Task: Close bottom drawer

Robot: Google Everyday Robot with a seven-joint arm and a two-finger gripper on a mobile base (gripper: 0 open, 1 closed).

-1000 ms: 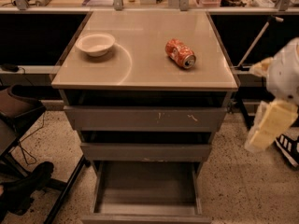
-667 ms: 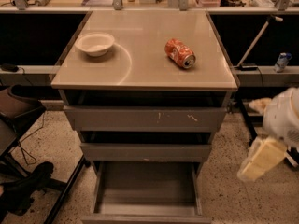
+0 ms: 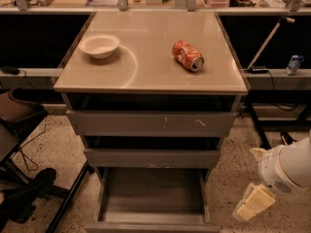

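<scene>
The bottom drawer [image 3: 151, 195] of the grey cabinet is pulled far out, showing its shallow grey tray. Its plain flat front [image 3: 151, 226] sits at the lower edge of the view. My gripper [image 3: 253, 203], cream-coloured on a white arm [image 3: 287, 168], hangs low at the right. It is beside the drawer's right side, a little apart from it, and touches nothing.
Above are the mid drawer front [image 3: 151, 157] and the scratched top drawer front [image 3: 150, 123], both slightly out. A white bowl [image 3: 99, 45] and a tipped orange can [image 3: 187, 55] lie on the cabinet top. A black chair [image 3: 22, 130] stands left; a small bottle [image 3: 293, 64] is on the right ledge.
My arm and gripper have dropped down and moved slightly left, from beside the upper drawers to level with the open bottom drawer. The drawers have not moved.
</scene>
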